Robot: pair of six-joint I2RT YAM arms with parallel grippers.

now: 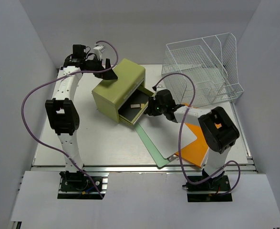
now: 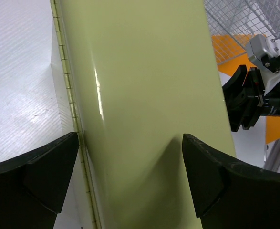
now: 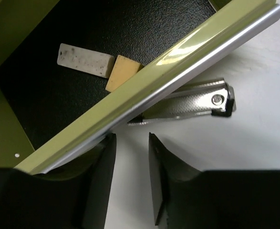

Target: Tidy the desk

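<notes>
The white desk (image 1: 97, 143) bears an olive-green drawer box (image 1: 118, 88), its drawer (image 1: 134, 112) pulled out. In the right wrist view the drawer holds a white eraser (image 3: 85, 59) and a tan eraser (image 3: 123, 71). A silver metal tool with a black tip (image 3: 192, 102) lies on the desk (image 3: 240, 157), partly under the drawer's front rail (image 3: 178, 67). My right gripper (image 3: 130, 138) is narrowly open and empty, just in front of that rail; it also shows in the top view (image 1: 154, 107). My left gripper (image 2: 130, 143) is wide open over the box's top (image 2: 140, 81), at its back left (image 1: 106, 71).
A white wire tray rack (image 1: 202, 71) stands at the back right. A green folder (image 1: 151, 140) with a white sheet (image 1: 175, 136) on it and an orange folder (image 1: 197, 150) lie at the front right, under my right arm.
</notes>
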